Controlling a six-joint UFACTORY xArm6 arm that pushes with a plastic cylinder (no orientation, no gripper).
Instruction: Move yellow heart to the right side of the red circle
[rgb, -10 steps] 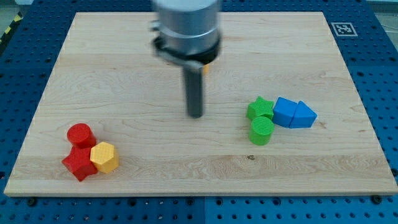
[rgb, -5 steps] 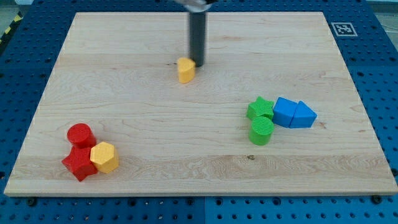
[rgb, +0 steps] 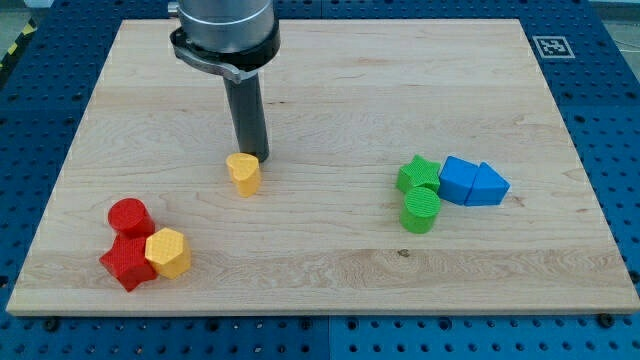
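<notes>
The yellow heart (rgb: 243, 173) lies left of the board's middle. My tip (rgb: 251, 156) touches its upper right edge. The red circle (rgb: 129, 217) sits at the lower left, well below and left of the heart. Against it lie a red star-like block (rgb: 126, 262) and a yellow hexagon (rgb: 168, 252).
At the right is a cluster: a green star (rgb: 418, 174), a green cylinder (rgb: 421, 210), a blue cube-like block (rgb: 459, 180) and a blue triangle (rgb: 489, 185). A fiducial tag (rgb: 549, 46) lies just outside the top right corner of the wooden board (rgb: 330, 260).
My tip swung up behind the yellow heart, then pushed it down and to the left, from near the board's upper middle toward the red circle. The other blocks have not moved.
</notes>
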